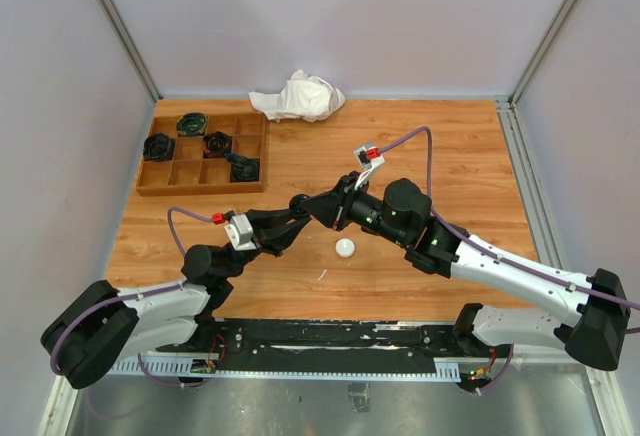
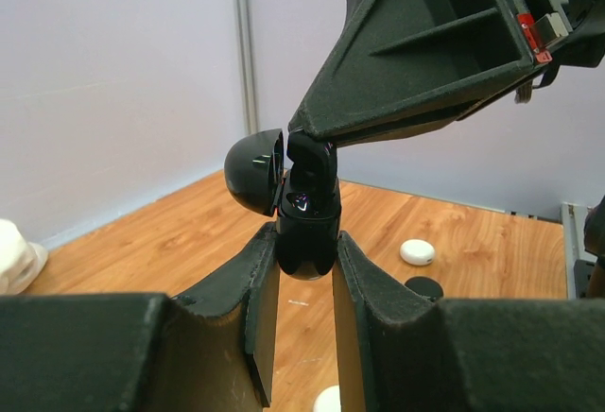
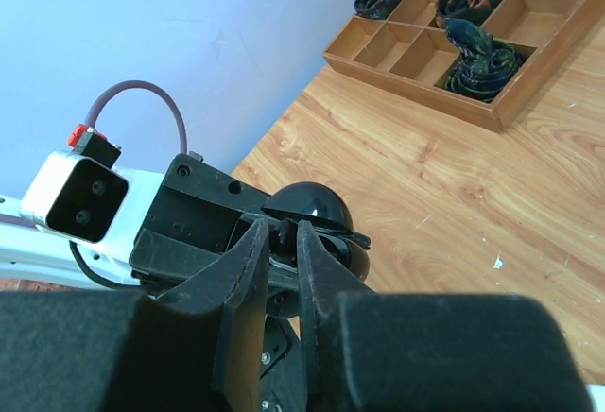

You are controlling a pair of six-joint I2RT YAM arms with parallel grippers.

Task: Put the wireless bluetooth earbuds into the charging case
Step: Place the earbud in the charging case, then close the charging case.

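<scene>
Wooden tray (image 1: pixel 150 188): far to the left of the black case (image 2: pixel 304 223), by the back of the table. It has dark things in some of its boxes. I cannot tell what they are.
Left gripper (image 2: pixel 305 256): its two fingers squeeze the black case from both sides and hold it up off the table.
Black case: it stands up straight, with its open side up.
Lid (image 2: pixel 253 171): flipped open, and it hangs off the left side of the case top.
Black earbud (image 2: pixel 308 159): right on top of the case. Its low end is down in the case mouth and its top end sticks out.
Which way the bud points: its long side goes up and down, leaning just a bit.
Right gripper (image 3: pixel 281 232): it comes in from the right above the case. Its fingers are pinched tight on the top of the bud.
White round case (image 1: pixel 345 247): it lies on the table, down to the right of the black case.
Done so far: I think the bud is partly in.
Left to do: push it all the way down, let go, then shut the lid. I cannot tell if another bud is in there.
</scene>
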